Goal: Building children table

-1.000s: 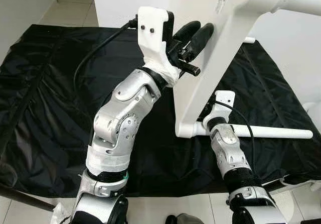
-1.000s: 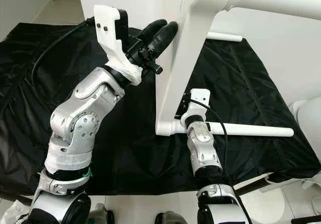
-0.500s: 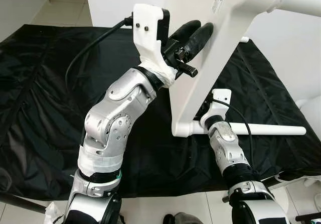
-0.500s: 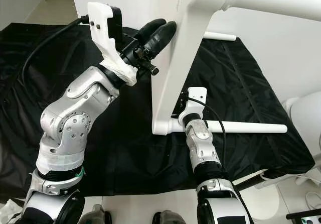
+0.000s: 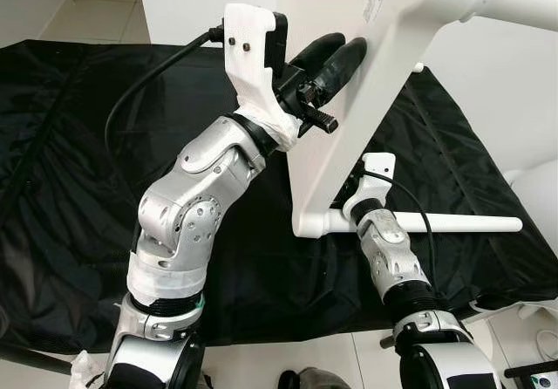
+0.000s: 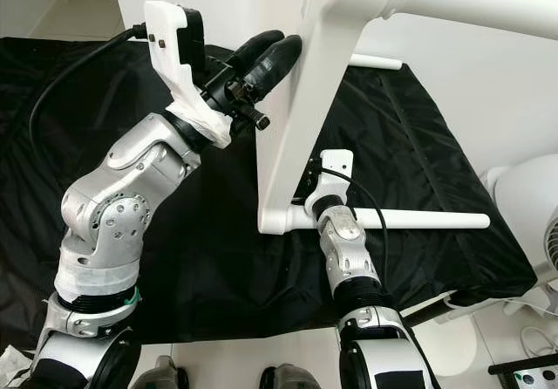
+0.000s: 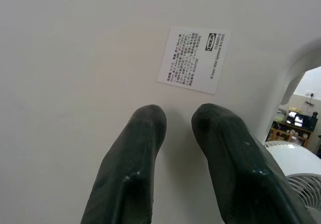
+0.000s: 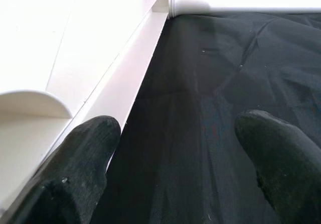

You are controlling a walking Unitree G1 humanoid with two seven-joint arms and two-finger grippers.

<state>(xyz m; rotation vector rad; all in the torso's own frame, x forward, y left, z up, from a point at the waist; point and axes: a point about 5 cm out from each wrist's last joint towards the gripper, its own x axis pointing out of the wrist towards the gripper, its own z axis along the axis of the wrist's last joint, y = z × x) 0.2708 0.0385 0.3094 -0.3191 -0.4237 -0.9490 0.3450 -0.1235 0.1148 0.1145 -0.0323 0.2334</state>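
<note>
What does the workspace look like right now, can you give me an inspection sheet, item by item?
Surface: black sheet spread over a table.
Job's things: white table top tipped up on edge, label on its underside; white legs attached.
Clutter: nothing seen.
Grippers: left gripper pressed against the underside, fingers close together; right gripper open, low by the table's bottom edge above the sheet.
Cables: black cable running to the left wrist.
Surroundings: tiled floor; white fan on the right.
</note>
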